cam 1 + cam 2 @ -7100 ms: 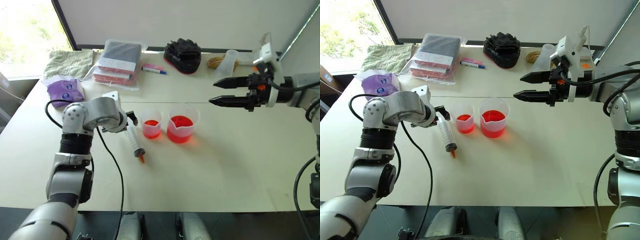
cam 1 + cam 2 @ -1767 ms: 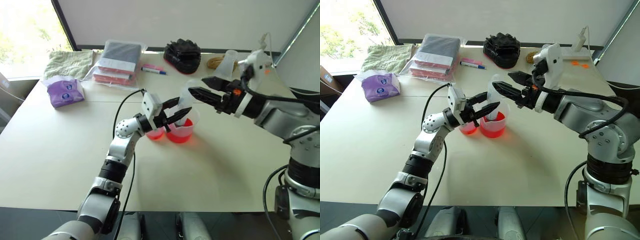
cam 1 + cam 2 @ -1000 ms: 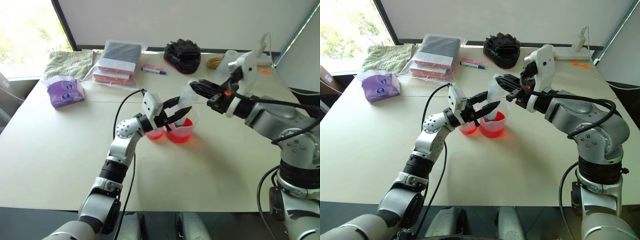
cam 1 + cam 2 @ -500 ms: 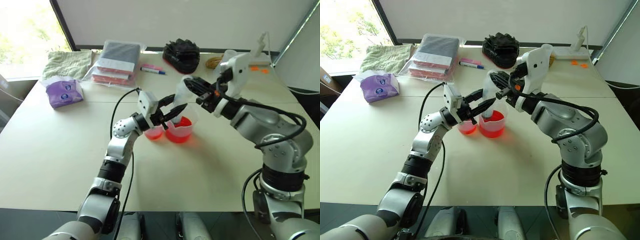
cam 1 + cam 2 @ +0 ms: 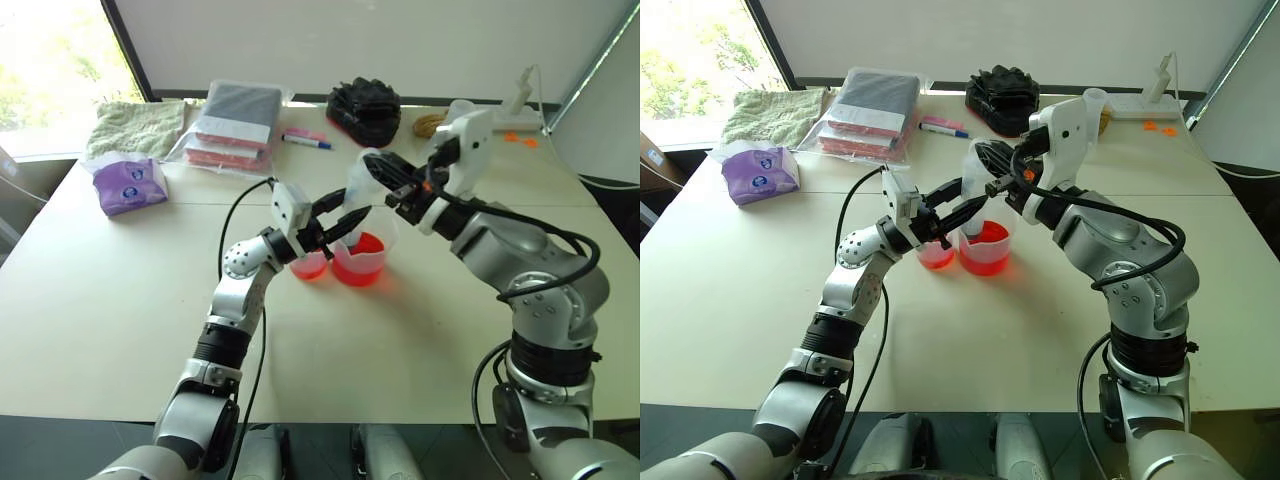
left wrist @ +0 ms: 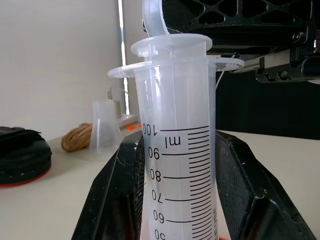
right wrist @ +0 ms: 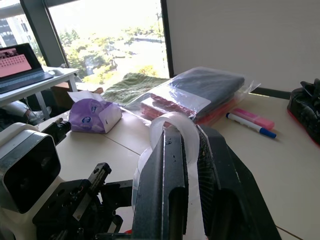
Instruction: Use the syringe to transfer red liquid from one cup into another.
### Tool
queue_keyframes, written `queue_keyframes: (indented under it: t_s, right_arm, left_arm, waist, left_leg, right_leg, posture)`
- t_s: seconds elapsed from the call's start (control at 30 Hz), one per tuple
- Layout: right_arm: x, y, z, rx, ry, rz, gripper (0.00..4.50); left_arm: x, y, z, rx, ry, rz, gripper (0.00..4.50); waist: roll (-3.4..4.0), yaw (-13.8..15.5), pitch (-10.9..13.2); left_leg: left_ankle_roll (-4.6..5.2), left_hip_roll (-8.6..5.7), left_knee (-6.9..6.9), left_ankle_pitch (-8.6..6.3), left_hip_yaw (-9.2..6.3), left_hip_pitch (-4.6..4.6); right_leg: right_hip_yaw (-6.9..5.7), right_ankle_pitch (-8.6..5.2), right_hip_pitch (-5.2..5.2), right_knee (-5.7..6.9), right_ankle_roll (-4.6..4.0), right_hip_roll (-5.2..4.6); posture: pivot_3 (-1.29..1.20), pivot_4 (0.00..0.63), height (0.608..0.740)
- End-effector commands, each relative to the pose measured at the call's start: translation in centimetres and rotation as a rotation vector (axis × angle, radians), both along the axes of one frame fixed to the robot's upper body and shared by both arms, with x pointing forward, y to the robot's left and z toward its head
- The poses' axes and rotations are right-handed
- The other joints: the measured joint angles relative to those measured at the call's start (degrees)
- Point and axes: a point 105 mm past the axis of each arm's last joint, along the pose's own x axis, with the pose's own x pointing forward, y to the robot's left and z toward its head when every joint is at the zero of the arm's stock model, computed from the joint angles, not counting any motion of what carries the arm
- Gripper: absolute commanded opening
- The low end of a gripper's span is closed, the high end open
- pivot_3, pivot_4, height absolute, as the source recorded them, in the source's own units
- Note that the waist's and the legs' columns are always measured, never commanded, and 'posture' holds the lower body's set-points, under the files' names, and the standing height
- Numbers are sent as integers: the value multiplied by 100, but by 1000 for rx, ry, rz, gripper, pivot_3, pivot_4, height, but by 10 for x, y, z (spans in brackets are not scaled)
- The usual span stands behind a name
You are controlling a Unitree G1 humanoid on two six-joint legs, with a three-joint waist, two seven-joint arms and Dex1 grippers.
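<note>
Clear plastic syringe (image 6: 176, 150) barrel with printed scale is clamped between the black fingers (image 6: 112, 200) of the left gripper (image 5: 338, 222), standing upright over the wider clear spouted cup of red liquid (image 5: 360, 258). Right gripper (image 5: 392, 182) has its fingers closed on the syringe's white plunger top (image 7: 172, 131), directly above the left gripper. Lower end of the syringe sits at the wide cup's mouth; can't tell if the tip is in the liquid.

Narrower clear cup with red liquid (image 5: 309, 265) sits just beside the wide cup at its 9 o'clock, both on the off-white desk (image 5: 100, 300).

Outward from the cups on the desk:
- 12 o'clock: black bundled item (image 5: 364, 108)
- 11 o'clock: blue-capped pen (image 5: 308, 142) and pink marker (image 5: 306, 133), then a clear plastic bag of dark and red folded items (image 5: 235, 125)
- 10 o'clock: green towel (image 5: 140, 125), purple tissue pack (image 5: 130, 183)
- 1 o'clock: coil of brown twine (image 5: 431, 124); frosted colourless cup (image 6: 104, 128) just beside it
</note>
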Motion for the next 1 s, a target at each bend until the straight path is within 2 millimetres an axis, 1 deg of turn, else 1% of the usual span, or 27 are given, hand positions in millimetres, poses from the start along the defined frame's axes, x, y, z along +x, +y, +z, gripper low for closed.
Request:
queue_keyframes:
  t_s: [0.03,0.5,0.7,1.0]
  right_arm:
    - [-4,-21,46,102,-172,-77,31]
    - [-1,-33,64,174,-192,-81,31]
    - [-1,-35,68,183,-198,-80,31]
    - [-2,-34,68,180,-189,-66,31]
  left_arm:
    - [-22,-22,-1,38,-46,-116,1456]
    - [-24,-23,-2,38,-41,-120,1456]
    - [-24,-24,-2,36,-37,-121,1456]
    - [-25,-24,-2,36,-35,-120,1456]
  waist:
    - [0,0,0]
    - [0,-6,0]
    - [0,-9,0]
    - [0,-9,0]
  left_leg:
    - [0,0,0,0,0,0]
    - [0,1,-1,0,-1,0]
    - [1,3,-1,0,-1,0]
    - [1,5,-1,0,-1,0]
  right_leg:
    - [0,0,0,0,0,0]
    - [-1,0,0,0,0,1]
    - [0,0,0,0,0,1]
    - [0,0,0,0,0,1]
  posture:
    - [0,150,740]
    - [0,150,740]
    - [0,150,740]
    - [0,150,740]
